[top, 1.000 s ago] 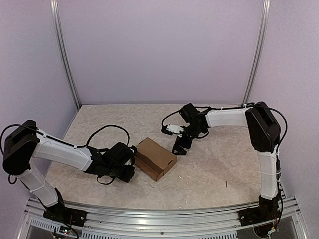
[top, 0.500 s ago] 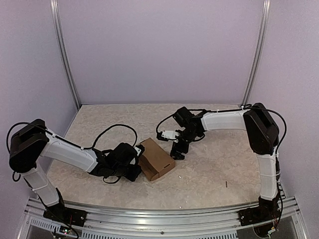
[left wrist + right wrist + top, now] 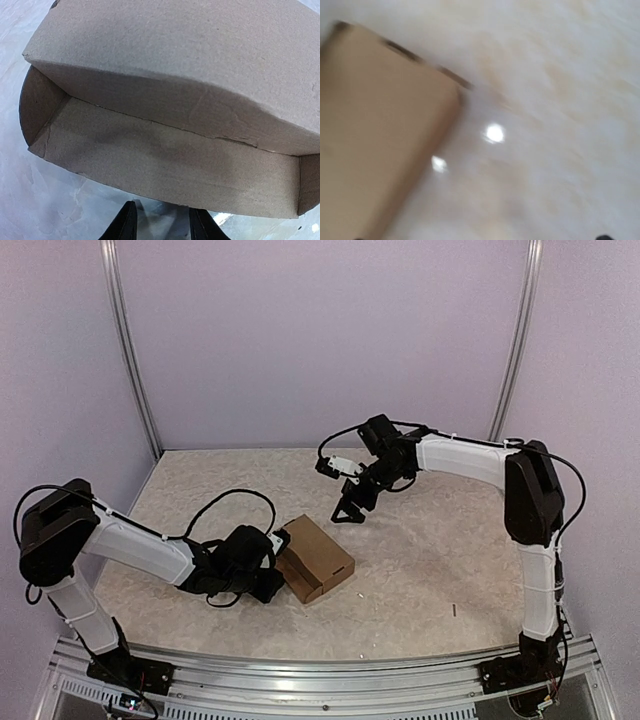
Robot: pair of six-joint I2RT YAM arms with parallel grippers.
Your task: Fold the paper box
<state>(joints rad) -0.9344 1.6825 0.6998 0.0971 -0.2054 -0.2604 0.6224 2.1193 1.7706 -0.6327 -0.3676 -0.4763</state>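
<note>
Seeing plain brown cardboard paper box (image 3: 315, 560) around the middle of the mottled beige tabletop (image 3: 450, 570), slightly toward the near edge, turned diagonal to the edges. Mostly folded up: top panel down over the body and bowed, with a gap open along the side facing the left arm. Through that gap in the left wrist view: low front wall, end flaps standing inside at both ends, a crease mark on the top panel's edge.

Black two-finger left gripper (image 3: 162, 227) low at the tabletop, right at the box's left-hand side, pointing into the gap. Its fingers (image 3: 125, 226) parted partway, bare tabletop between them, nothing clamped. Tips just short of the front wall's lower edge; contact not clear.

Black right gripper (image 3: 348, 510) up off the tabletop, behind the box toward the far edge, well apart from it. Jaws spread wide, nothing in them. Right wrist view blurred: only the box top at left and glossy tabletop with two light glints.
</note>
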